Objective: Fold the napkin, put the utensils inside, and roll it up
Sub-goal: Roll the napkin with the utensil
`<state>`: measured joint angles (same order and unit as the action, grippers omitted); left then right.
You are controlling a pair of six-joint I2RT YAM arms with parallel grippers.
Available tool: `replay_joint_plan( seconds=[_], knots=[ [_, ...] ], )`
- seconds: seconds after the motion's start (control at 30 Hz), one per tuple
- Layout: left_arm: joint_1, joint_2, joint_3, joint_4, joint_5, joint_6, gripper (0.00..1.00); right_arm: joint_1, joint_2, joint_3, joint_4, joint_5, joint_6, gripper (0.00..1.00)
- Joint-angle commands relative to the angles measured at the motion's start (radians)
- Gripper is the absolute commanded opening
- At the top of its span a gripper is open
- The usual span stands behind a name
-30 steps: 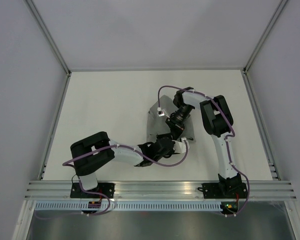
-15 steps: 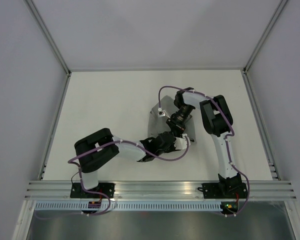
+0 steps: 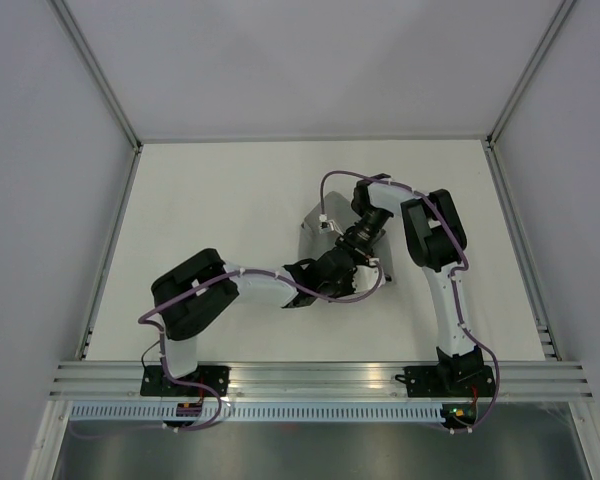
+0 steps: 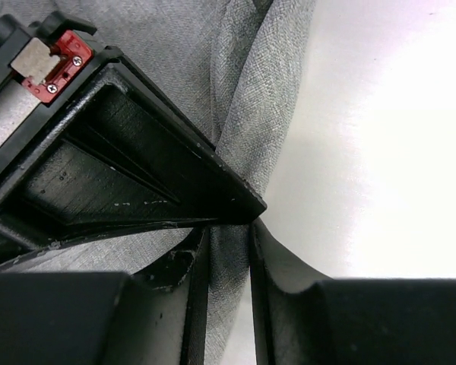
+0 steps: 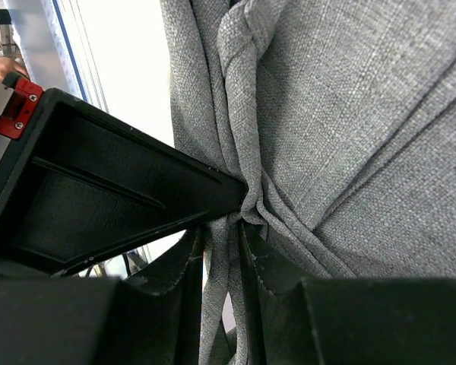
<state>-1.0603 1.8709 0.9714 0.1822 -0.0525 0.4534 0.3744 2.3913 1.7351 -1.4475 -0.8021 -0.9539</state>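
One napkin [image 3: 312,232] lies on the bench [image 3: 210,200], a little right of the middle. From above its far-left part shows, a grey patch with a slanted corner, and a strip along its right side. The rest sits under the two wrists. It is not flat: both wrist views show it gathered into long ridges and folds.

The left claw [image 4: 228,232] is nearly closed and grips one such ridge. Its two fingers [image 4: 199,304] stand close together, and a narrow band of grey cloth fills the gap between them, touching both inner faces. Bare white bench shows just right of that ridge, so this grip sits at the napkin's edge.

The right claw [image 5: 222,232] is pinched down to a narrow slot as well. It grips a bundle of several thin pleats that run together at its tips. Broad cloth spreads away to the right of the bundle, and bare bench shows at the upper left.

From above, the two claws come together just beside each other over the near-right part of the napkin. Whether they touch each other I cannot tell.

The count is one napkin, two claws and two arms. The left arm [image 3: 250,290] reaches in low from the left. The right arm [image 3: 435,240] is bent over from the right. Both are bolted to one metal rail [image 3: 320,378] at the near edge of the bench.
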Motion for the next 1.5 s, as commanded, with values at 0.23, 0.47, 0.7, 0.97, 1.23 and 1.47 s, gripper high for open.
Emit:
replay_joint_plan(
  seconds=[0.23,0.47,0.7,0.97,1.23,1.47],
  knots=[
    [0.054,0.088,0.044,-0.223,0.238,-0.111,0.02,-0.034,0.029,-0.002,0.197,0.132,0.001,0.40],
    [0.108,0.111,0.095,-0.309,0.351,-0.137,0.02,-0.115,-0.056,0.015,0.203,0.014,0.023,0.51],
    [0.171,0.146,0.147,-0.377,0.479,-0.160,0.02,-0.201,-0.150,-0.011,0.239,-0.101,0.021,0.56],
    [0.267,0.243,0.259,-0.496,0.698,-0.183,0.02,-0.336,-0.349,-0.204,0.464,-0.157,0.060,0.57],
    [0.342,0.390,0.400,-0.694,0.905,-0.174,0.02,-0.347,-0.702,-0.580,0.856,-0.049,0.032,0.58],
    [0.373,0.482,0.527,-0.859,0.976,-0.139,0.02,-0.151,-0.968,-0.947,1.145,0.167,0.000,0.61]
  ],
)
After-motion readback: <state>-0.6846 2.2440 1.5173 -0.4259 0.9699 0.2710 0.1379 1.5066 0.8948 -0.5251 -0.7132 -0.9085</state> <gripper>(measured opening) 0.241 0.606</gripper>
